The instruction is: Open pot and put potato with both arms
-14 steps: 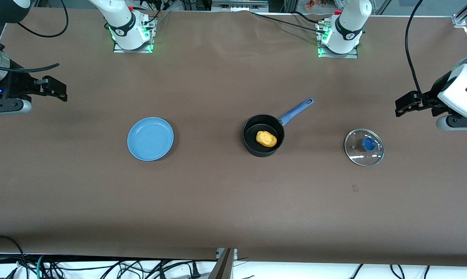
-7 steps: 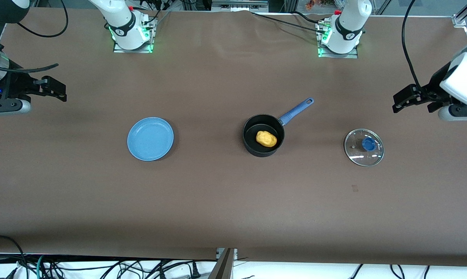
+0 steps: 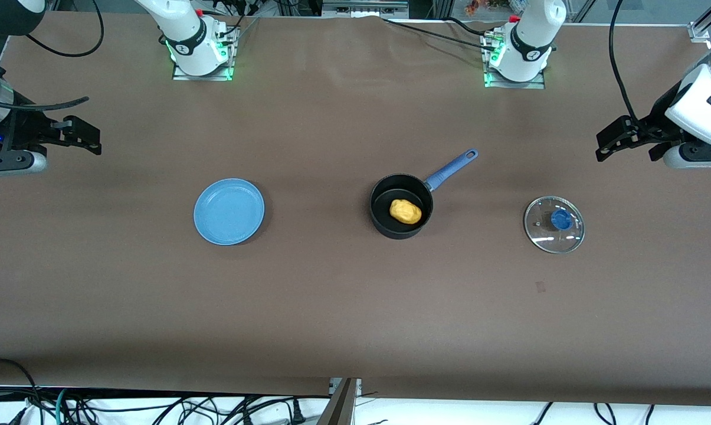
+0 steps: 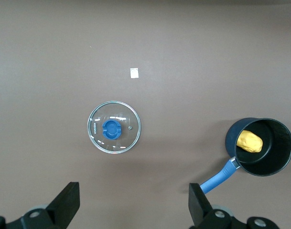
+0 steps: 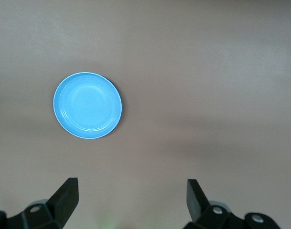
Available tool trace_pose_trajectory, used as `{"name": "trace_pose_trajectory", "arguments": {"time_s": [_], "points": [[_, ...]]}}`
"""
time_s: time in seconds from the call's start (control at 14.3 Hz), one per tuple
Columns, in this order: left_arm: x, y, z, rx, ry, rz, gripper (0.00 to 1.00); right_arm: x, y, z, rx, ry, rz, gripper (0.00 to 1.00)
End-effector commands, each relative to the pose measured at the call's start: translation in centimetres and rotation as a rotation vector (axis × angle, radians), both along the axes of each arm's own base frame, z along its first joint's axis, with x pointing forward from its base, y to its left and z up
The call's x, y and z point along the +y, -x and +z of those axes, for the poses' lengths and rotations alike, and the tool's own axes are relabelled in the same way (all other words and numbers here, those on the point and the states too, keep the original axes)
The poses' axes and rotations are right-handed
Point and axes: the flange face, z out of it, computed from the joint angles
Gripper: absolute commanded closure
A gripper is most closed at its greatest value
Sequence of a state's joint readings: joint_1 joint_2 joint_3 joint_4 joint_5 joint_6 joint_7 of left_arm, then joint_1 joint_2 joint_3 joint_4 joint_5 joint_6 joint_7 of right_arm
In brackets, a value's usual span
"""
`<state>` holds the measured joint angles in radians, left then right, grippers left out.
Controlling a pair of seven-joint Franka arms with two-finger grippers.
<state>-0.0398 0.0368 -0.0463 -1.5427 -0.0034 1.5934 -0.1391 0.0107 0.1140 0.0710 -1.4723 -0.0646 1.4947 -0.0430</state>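
Observation:
The black pot (image 3: 401,206) with a long blue handle (image 3: 451,168) stands open mid-table, and the yellow potato (image 3: 405,211) lies inside it. Both also show in the left wrist view: the pot (image 4: 273,162) and the potato (image 4: 250,141). The glass lid (image 3: 554,224) with a blue knob lies flat on the table toward the left arm's end; it also shows in the left wrist view (image 4: 114,127). My left gripper (image 3: 615,140) is open and empty, up in the air near that end. My right gripper (image 3: 84,137) is open and empty, raised at the right arm's end.
A flat blue plate (image 3: 229,211) lies empty on the table toward the right arm's end, also in the right wrist view (image 5: 87,105). A small pale tag (image 3: 540,287) lies nearer the front camera than the lid. The arm bases stand along the table's back edge.
My left gripper has shifted slightly toward the back of the table, staying at the same height. The right arm, pot, potato and lid have not moved.

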Motion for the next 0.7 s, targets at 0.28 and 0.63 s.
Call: {"name": "trace_pose_trajectory", "arguments": {"time_s": [0.28, 0.63], "points": [[0.4, -0.2, -0.7, -0.003, 0.004, -0.004, 0.00, -0.1, 0.3, 0.1, -0.002, -0.002, 0.003, 0.00], [1.9, -1.4, -1.2, 0.002, 0.010, 0.027, 0.00, -0.1, 0.3, 0.1, -0.004, -0.002, 0.005, 0.00]]}}
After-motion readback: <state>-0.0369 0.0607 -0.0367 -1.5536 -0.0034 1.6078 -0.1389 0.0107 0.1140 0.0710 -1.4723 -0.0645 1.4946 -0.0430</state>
